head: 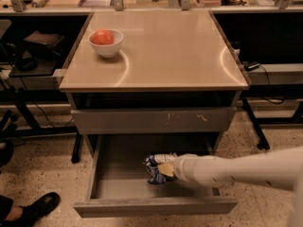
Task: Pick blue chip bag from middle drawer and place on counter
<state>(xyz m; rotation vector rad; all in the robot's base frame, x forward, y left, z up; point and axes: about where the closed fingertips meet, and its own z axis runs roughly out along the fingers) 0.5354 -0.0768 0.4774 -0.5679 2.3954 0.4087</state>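
Fingers: one tan finger (166, 170) shows at the tip of the arm, laid across the bag's right side; the pair is closed on the bag, pinching it.
Gripper: the gripper (163, 169) is down inside the open drawer, right of its middle, pointing left.
Blue chip bag: the blue chip bag (152, 170) is in the gripper's hold inside the drawer — crumpled, dark blue below, with its white-silver panel turned up at the top. Whether its lower edge touches the drawer floor cannot be told.
Arm: the white arm (236, 171) comes in from the right edge, crosses over the drawer's right wall and narrows to a rounded wrist just behind the bag.
Middle drawer: the middle drawer (118, 183) is pulled well out toward the camera, its grey floor bare on the left half and its plain front at the near edge.
Upper drawer front: the grey drawer front (118, 122) above it is shut and carries small pale chip marks right of centre.
Counter: the counter (165, 46) tops the cabinet — glossy beige.
Bowl: a white bowl (106, 45) stands near the counter's left edge, about midway along it, holding a round red-orange fruit (102, 37).
Floor: a black shoe (42, 205) rests on the speckled floor (47, 167) at lower left, well apart from the drawer.
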